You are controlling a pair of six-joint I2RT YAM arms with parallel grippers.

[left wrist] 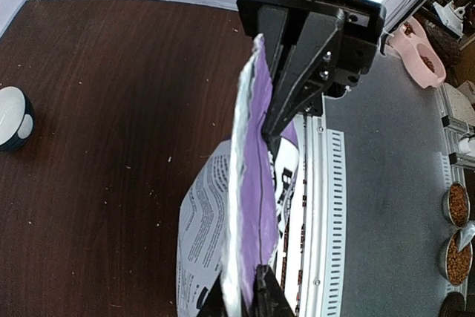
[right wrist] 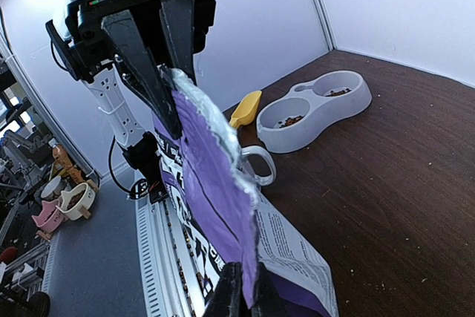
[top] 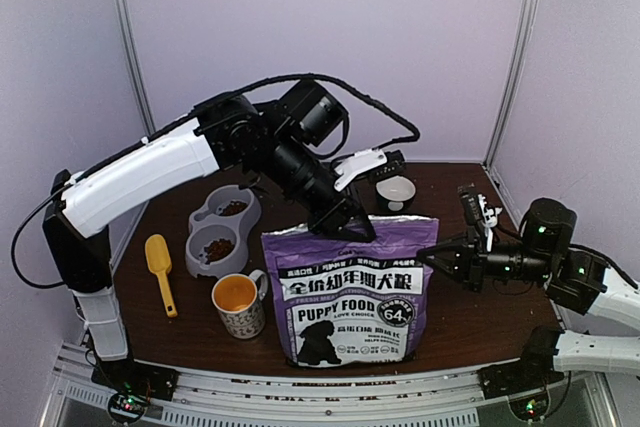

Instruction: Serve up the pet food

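Observation:
The purple "PUPPY FOOD" bag (top: pixel 350 292) stands upright at the front middle of the table. My left gripper (top: pixel 355 227) is shut on the middle of its top edge. My right gripper (top: pixel 425 254) is shut on the right end. In the left wrist view my left gripper (left wrist: pixel 245 298) pinches the silver-lined rim of the bag (left wrist: pixel 260 183). In the right wrist view my right gripper (right wrist: pixel 241 295) pinches the bag (right wrist: pixel 208 176) likewise. The rim looks pressed flat between them. Brown pet food (top: pixel 232 208) lies in the grey double bowl (top: pixel 195 247); the bag's contents are hidden.
A yellow scoop (top: pixel 160 267) lies left of the double bowl. An orange-lined patterned mug (top: pixel 240 305) stands close beside the bag's left side. A small dark and white bowl (top: pixel 393 192) sits behind the bag. White walls enclose the table.

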